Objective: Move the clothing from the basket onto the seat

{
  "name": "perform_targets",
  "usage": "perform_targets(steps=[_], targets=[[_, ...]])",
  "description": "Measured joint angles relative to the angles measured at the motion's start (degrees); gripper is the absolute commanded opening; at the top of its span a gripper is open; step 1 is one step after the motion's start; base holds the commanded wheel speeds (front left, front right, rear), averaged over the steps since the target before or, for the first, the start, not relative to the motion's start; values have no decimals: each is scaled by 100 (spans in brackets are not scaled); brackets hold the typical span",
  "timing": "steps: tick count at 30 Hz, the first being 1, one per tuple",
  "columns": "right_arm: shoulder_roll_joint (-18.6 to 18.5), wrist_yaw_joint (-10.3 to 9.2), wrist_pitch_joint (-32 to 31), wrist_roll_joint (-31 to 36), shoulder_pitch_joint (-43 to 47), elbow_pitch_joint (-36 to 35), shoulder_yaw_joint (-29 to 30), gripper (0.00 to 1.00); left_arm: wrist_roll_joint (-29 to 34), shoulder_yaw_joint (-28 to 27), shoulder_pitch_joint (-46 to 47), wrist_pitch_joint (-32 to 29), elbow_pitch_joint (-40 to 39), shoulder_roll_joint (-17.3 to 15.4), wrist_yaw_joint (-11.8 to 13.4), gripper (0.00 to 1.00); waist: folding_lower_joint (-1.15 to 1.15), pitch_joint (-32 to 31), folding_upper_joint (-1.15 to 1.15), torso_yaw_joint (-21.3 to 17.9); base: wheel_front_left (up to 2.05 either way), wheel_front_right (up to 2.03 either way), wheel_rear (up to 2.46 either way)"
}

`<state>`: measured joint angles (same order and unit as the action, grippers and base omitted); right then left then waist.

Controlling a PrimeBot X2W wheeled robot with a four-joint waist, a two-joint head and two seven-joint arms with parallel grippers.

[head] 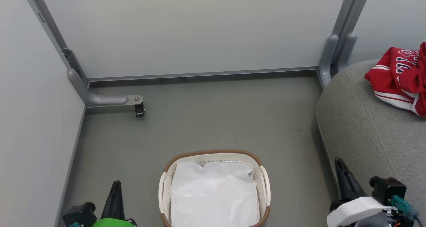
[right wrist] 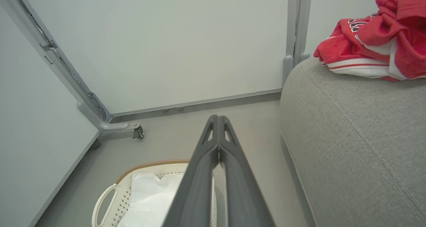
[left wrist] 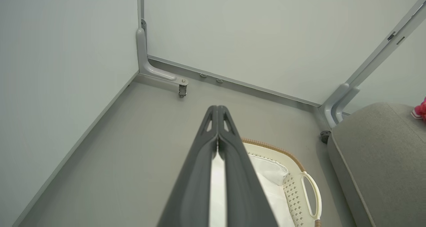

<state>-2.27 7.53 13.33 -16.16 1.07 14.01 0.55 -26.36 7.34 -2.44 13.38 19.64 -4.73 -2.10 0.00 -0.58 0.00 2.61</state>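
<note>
Head view shows the red clothing (head: 397, 75) heaped near the far edge of the seat (head: 362, 140), while the basket (head: 213, 152) on the floor holds just a white sheet (head: 213, 195). The left claw (left wrist: 217, 108) and right claw (right wrist: 218, 117) are pinched shut, empty. The moving looks finished; nothing seems left to fetch.

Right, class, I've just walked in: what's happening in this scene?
The red clothing lies piled on the grey seat. The basket stands on the floor beside it, with a white sheet inside. The robot's left claw and right claw are both shut, holding nothing, one either side of the basket.
</note>
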Motion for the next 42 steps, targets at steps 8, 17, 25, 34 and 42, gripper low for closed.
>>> perform_targets(steps=[8,17,25,34,42], targets=[[-1,0,-218,-831,-35,0,62,0,-717,-154,15,-215,-63,19,-51,0,0,5,0,-18,0,0,0],[-3,0,-436,-1702,-72,1,121,0,-1474,-307,99,-434,-115,35,-103,0,0,11,0,-38,0,0,0],[-7,0,-619,-2380,-175,-2,181,0,-2063,-415,186,-613,-166,51,-156,0,0,16,0,-55,0,0,0],[-8,0,-808,-3094,-221,-1,238,0,-2700,-554,258,-806,-232,60,-220,0,0,21,0,-74,0,0,0],[-11,0,-946,-3663,-289,-1,278,0,-3163,-664,316,-945,-265,77,-253,0,0,26,0,-91,0,0,0]])
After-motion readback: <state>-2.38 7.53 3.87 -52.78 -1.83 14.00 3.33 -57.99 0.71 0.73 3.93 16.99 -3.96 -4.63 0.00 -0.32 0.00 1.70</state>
